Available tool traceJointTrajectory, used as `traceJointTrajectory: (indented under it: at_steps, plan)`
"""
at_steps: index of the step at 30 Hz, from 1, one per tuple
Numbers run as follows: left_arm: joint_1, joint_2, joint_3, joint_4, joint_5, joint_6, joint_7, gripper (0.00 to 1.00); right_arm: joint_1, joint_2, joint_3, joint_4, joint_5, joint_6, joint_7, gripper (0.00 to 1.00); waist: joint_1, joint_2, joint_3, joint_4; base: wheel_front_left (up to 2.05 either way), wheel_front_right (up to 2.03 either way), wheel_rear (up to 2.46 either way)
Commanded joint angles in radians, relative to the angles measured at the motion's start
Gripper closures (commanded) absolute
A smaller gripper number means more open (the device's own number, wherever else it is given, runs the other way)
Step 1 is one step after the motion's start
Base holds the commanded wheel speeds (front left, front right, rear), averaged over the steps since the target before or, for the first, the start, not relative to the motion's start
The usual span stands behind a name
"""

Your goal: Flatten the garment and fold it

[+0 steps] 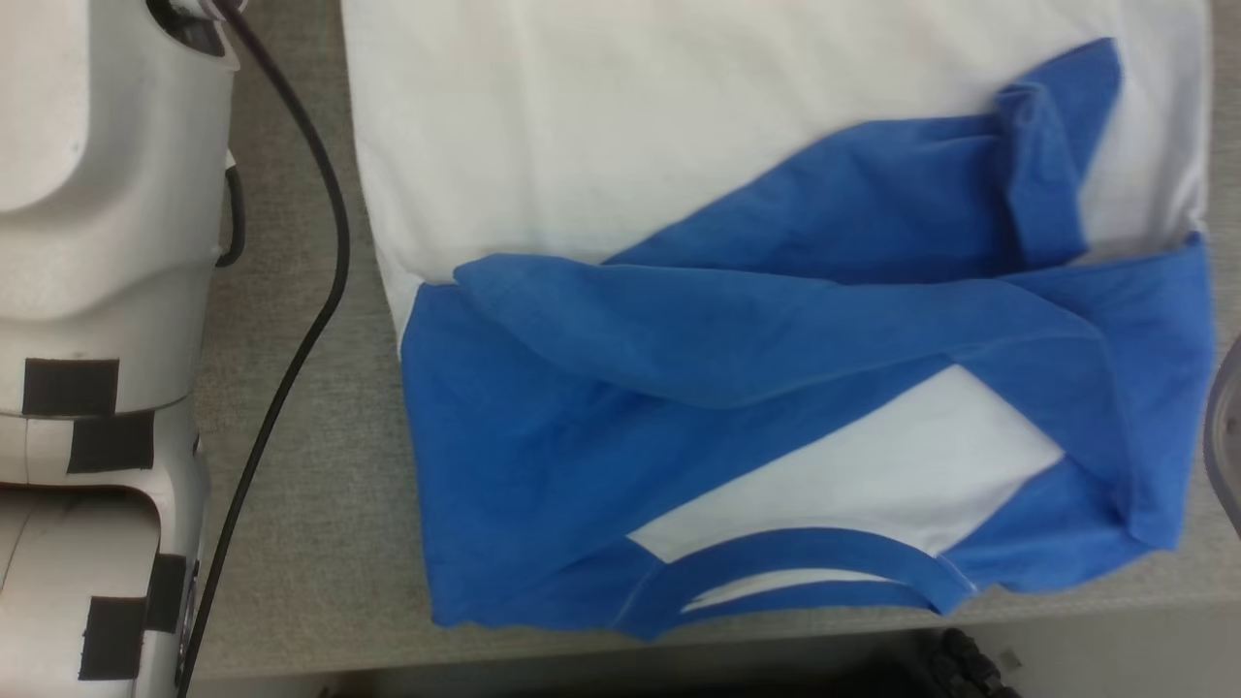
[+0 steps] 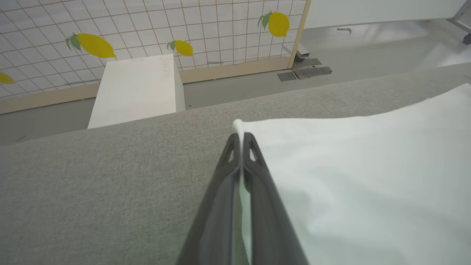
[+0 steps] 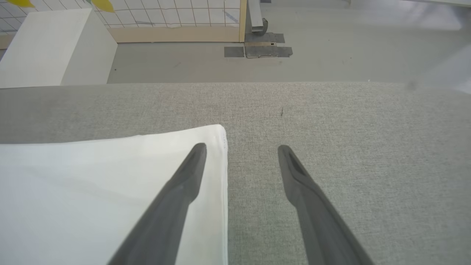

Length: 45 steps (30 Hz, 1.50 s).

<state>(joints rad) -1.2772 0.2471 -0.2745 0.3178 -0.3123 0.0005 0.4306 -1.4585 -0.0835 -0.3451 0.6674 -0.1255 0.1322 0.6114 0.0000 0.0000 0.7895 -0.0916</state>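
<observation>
While the garment (image 1: 679, 145) lies spread on the grey bench (image 1: 291, 543), its blue collar (image 1: 805, 557) sits by the near edge; both blue sleeves (image 1: 727, 330) are folded across the white body. The left jaws are pressed together on a white corner (image 2: 237, 125) of the cloth, the fabric pinched between the dark fingers (image 2: 257, 184) and its tip poking out past them; the right jaws stand wide apart and hold nothing, one finger (image 3: 176, 191) over the other white corner (image 3: 217, 136), its mate over bare bench. A black cable (image 1: 320, 291) runs beside a pale robot arm (image 1: 97, 194); beyond the bench a white box (image 2: 136, 88) stands before a lemon-printed tiled panel (image 2: 92, 44).
</observation>
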Motion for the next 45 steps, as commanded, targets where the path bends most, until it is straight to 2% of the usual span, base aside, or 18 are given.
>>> traceJointTrajectory:
  at_steps: [1, 6, 7, 9, 11, 19, 25, 28, 34, 38, 45]
  plan:
    - [-0.018, -0.003, -0.002, -0.007, -0.015, -0.005, -0.009, 1.00, -0.014, -0.002, -0.013, 0.003, -0.016, -0.002, 0.013, 0.00, 0.0000, 0.0000, 0.066, 0.059, 0.00, 0.00, 0.00]
    - [-0.025, -0.003, -0.003, -0.030, -0.020, -0.005, -0.023, 1.00, -0.025, -0.001, -0.049, 0.000, -0.054, -0.002, 0.066, 0.00, 0.0000, 0.0000, 0.099, 0.072, 0.00, 0.00, 0.00]
    - [-0.025, -0.003, -0.004, -0.033, -0.020, -0.005, -0.024, 1.00, -0.027, 0.000, -0.050, -0.001, -0.056, -0.002, 0.074, 0.03, 0.0000, 0.0000, 0.101, 0.073, 0.00, 0.00, 0.00]
    - [-0.026, -0.004, -0.008, -0.038, -0.020, -0.005, -0.026, 1.00, -0.031, 0.002, -0.049, -0.005, -0.060, -0.002, 0.091, 0.66, 0.0000, 0.0000, 0.107, 0.074, 0.00, 0.00, 0.00]
    - [-0.026, -0.006, -0.012, -0.041, -0.021, -0.005, -0.027, 1.00, -0.033, 0.003, -0.044, -0.010, -0.063, -0.002, 0.101, 1.00, 0.0000, 0.0000, 0.112, 0.074, 0.00, 0.00, 0.00]
    - [-0.007, 0.003, -0.017, -0.018, -0.017, -0.005, -0.074, 1.00, -0.002, -0.007, 0.005, -0.041, -0.047, -0.002, 0.019, 1.00, 0.0000, 0.0000, 0.068, 0.061, 0.00, 0.00, 0.00]
    - [0.067, 0.010, -0.011, 0.008, -0.029, -0.023, -0.200, 1.00, 0.104, -0.034, 0.123, -0.052, 0.052, -0.002, -0.147, 1.00, 0.0000, 0.0000, -0.034, 0.035, 0.00, 0.00, 0.00]
    - [0.159, 0.012, -0.005, 0.012, -0.054, -0.050, -0.304, 1.00, 0.230, -0.069, 0.262, -0.090, 0.170, -0.002, -0.292, 1.00, 0.0000, 0.0000, -0.133, 0.023, 0.00, 0.00, 0.00]
    - [0.338, 0.022, 0.009, -0.028, -0.098, -0.071, -0.417, 1.00, 0.462, -0.147, 0.414, -0.209, 0.324, -0.002, -0.443, 1.00, 0.0000, 0.0000, -0.279, 0.015, 0.00, 0.00, 0.00]
    - [0.487, 0.023, 0.004, -0.081, -0.119, -0.072, -0.457, 1.00, 0.636, -0.205, 0.449, -0.307, 0.390, -0.002, -0.495, 1.00, 0.0000, 0.0000, -0.359, 0.025, 0.00, 0.00, 0.00]
    - [0.772, 0.012, -0.011, -0.187, -0.155, -0.062, -0.528, 1.00, 0.937, -0.250, 0.439, -0.481, 0.455, -0.002, -0.540, 1.00, 0.0000, 0.0000, -0.477, 0.037, 0.00, 0.00, 0.00]
